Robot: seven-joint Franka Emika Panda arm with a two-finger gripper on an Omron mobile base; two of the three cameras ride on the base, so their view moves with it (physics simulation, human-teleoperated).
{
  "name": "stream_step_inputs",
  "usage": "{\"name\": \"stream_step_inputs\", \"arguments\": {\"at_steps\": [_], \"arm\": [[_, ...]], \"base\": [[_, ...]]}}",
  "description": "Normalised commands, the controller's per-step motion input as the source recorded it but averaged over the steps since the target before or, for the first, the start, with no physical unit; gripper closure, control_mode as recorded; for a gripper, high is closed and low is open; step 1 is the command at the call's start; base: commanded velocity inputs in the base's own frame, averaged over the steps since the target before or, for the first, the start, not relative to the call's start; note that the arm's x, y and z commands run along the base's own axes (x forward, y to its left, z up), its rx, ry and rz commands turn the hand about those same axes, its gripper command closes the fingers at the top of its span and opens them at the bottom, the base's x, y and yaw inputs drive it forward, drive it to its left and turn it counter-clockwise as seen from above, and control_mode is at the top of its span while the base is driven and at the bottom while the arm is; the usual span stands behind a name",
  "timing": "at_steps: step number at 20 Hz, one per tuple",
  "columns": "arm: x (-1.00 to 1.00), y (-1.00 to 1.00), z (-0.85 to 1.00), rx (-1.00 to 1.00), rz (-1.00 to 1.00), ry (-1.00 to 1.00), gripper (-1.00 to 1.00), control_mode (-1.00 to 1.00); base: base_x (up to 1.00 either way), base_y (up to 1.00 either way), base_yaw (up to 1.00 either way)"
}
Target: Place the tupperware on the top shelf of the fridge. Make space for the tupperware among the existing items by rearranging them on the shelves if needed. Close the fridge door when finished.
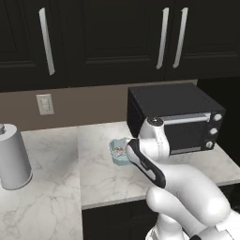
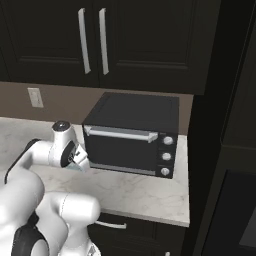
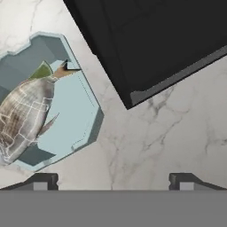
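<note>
The tupperware (image 3: 48, 102), a pale-blue tub with green and greyish food inside, sits on the white marble counter (image 3: 146, 142) just left of a black toaster oven. In the left base view the tupperware (image 1: 117, 148) peeks out from behind my wrist. In the right base view a sliver of the tupperware (image 2: 80, 165) shows under the hand. My gripper (image 3: 113, 181) hangs over the counter, open, its two fingertips (image 3: 44, 181) spread wide with nothing between them. The tub lies up and to the left of the gap. The fridge and its shelves are out of view.
The black toaster oven (image 1: 176, 119) stands close on the tub's right and takes up the upper right of the hand view (image 3: 155, 40). A paper towel roll on a holder stands at the counter's far left. Dark cabinets (image 1: 103, 37) hang above. The counter's front edge (image 1: 112, 200) is near.
</note>
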Motion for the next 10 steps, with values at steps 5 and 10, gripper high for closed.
{"name": "stream_step_inputs", "arguments": {"at_steps": [5, 10], "arm": [[0.18, 0.07, -0.16, 0.06, -0.09, -0.03, -1.0, -1.0], [0.16, 0.21, -0.04, 0.0, -0.06, -0.02, -1.0, -1.0]], "base": [[0.0, 0.0, 0.0], [0.0, 0.0, 0.0]]}}
